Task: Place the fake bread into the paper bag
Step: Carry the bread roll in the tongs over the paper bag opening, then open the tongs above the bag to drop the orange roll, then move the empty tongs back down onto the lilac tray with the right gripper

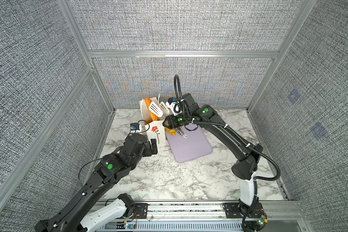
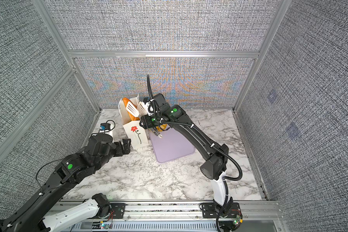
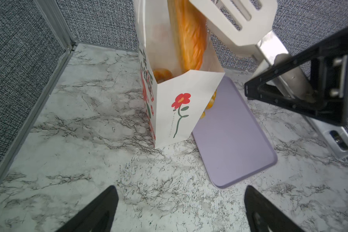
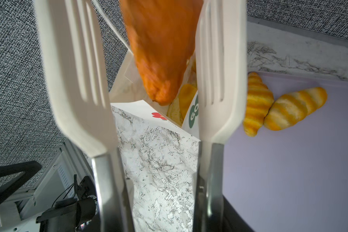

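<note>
Release step, as you find it: your right fingers [image 3: 289, 94] grasp the tongs [image 4: 76, 70], blades parted, orange-brown bread [image 4: 161, 50] tip-down in the paper bag [image 1: 161, 138] at mid-frame, left fingers [image 3: 96, 213] released; next, probably, re-grip two croissants [image 4: 257, 104] on the lilac tray [image 1: 191, 148] just right.

On my feed the paper bag [image 3: 181, 112] is white, with a red flower on a dark green stem printed on its front and red-and-green print down one side. Inside the bag, the long loaf [image 3: 191, 40] reads deep orange. Beside the bag, two croissants [image 4: 258, 104] are striped golden yellow and cream, on a lilac tray [image 3: 235, 140]. The tongs [image 4: 78, 80] above the bag have off-white slotted heads. Under the bag, the table [image 3: 88, 120] is white marble with grey veins.
</note>
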You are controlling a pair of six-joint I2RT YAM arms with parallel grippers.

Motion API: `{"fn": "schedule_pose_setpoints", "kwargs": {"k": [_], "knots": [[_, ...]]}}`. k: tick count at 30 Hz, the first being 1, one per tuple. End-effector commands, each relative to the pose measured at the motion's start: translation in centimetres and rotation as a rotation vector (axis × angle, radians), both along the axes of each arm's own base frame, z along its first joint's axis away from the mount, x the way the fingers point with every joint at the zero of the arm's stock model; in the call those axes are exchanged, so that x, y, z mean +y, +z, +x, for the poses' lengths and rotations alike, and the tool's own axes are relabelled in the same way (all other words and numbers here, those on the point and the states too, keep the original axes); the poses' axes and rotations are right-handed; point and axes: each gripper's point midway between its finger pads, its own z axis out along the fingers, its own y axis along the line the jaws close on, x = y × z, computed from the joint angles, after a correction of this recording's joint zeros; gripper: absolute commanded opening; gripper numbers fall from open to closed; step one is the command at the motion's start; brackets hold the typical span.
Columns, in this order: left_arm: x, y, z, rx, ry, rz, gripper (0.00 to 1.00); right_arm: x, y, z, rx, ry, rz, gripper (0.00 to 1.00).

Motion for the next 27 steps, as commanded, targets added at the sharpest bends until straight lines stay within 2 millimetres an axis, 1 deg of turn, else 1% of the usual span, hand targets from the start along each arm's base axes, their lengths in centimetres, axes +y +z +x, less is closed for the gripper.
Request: {"fn": "schedule_pose_setpoints", "kwargs": {"k": [1, 5, 7, 9, 11, 16, 17, 20, 24, 27], "knots": [[-0.5, 0.5, 0.2, -0.012, -0.011, -0.022, 0.99, -0.2, 0.9, 0.0, -0.023, -0.001, 0.006, 0.6], [-0.3, 0.8, 0.2, -0.017, -0.004, -0.027, 0.99, -0.8, 1.8, -0.2, -0.046, -0.004, 0.003, 0.61], [-0.2, 0.9, 0.0, -0.017, 0.002, -0.035, 0.99, -1.4, 2.4, -0.4, -0.067, -0.012, -0.004, 0.61], [-0.2, 0.8, -0.1, -0.01, 0.004, -0.046, 0.99, -2.5, 2.8, -0.7, -0.096, -0.022, -0.028, 0.61], [-0.3, 0.3, -0.3, 0.0, 0.003, -0.06, 0.99, -3.8, 2.7, -0.9, -0.117, -0.04, -0.063, 0.62], [-0.8, -1.2, -0.5, 0.027, -0.004, -0.092, 0.99, -7.8, 0.8, -0.8, -0.104, -0.111, -0.148, 0.62], [-1.1, -1.4, -0.5, 0.031, -0.009, -0.101, 0.99, -8.6, 0.2, -0.8, -0.099, -0.125, -0.171, 0.61], [-1.6, -1.8, -0.4, 0.038, -0.013, -0.109, 0.99, -10.7, -0.9, -0.9, -0.094, -0.161, -0.216, 0.61], [-2.4, -2.1, -0.2, 0.04, -0.024, -0.105, 0.99, -12.7, -2.4, -1.1, -0.072, -0.192, -0.258, 0.61], [-2.8, -2.5, -0.2, 0.046, -0.024, -0.091, 0.99, -13.7, -4.4, -1.2, -0.043, -0.202, -0.295, 0.61]]}}
